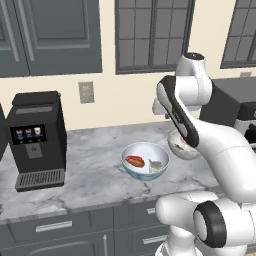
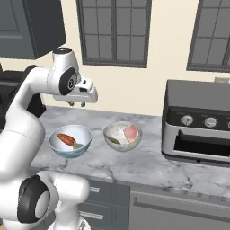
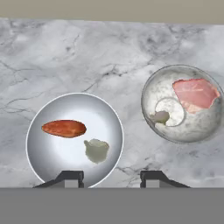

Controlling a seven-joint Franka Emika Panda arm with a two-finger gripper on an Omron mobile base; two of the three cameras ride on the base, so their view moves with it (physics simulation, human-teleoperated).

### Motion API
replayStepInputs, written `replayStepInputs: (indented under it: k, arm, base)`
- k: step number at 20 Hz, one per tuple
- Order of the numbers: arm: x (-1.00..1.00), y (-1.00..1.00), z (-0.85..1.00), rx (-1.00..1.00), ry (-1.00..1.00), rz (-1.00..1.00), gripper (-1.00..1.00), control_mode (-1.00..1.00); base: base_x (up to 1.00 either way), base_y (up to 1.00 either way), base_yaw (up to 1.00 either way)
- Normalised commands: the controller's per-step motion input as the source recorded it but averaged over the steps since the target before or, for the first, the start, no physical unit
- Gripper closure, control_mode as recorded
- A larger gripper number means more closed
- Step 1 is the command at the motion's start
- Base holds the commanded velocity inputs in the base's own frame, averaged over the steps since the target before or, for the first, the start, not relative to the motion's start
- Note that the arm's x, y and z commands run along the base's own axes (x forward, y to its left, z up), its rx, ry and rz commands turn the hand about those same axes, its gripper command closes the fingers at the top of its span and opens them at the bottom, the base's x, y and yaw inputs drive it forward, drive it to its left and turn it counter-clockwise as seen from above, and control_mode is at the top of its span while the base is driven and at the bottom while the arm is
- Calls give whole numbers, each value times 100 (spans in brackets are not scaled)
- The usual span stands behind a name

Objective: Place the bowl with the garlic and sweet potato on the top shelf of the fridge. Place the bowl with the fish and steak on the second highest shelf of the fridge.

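On the marble counter, flanked by a coffee machine and a toaster oven, the blue bowl with sweet potato and garlic is seen just beside the speckled bowl holding steak, while the gripper is held above them, jaws parted, nothing grasped.

Bright even rendered light, soft faint shadows, no glare, sharp throughout

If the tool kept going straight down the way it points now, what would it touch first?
Probably the marble counter between the two bowls, or the right rim of the sweet potato bowl. The tool, jaws parted and empty, hangs above that gap; the steak bowl sits further right. Depth is uncertain.
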Motion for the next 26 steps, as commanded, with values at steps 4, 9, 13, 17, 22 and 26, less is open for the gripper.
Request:
replayStepInputs:
  k: [4, 9, 13, 17, 22, 26]
  arm:
    - [-6, 0, -45, 1, 1, -3, -100, -100]
    - [0, 0, -100, 4, 23, -9, -100, -100]
    - [3, 0, -100, 13, 18, -12, -100, -100]
    - [20, 0, -96, 11, 15, -14, -100, -100]
    - [9, -14, -60, 0, 15, -8, -100, -100]
    - [12, -2, -40, 0, 2, -9, -100, -100]
  base:
    - [0, 0, 0]
    - [0, 0, 0]
    - [0, 0, 0]
    - [0, 0, 0]
    - [0, 0, 0]
    - [0, 0, 0]
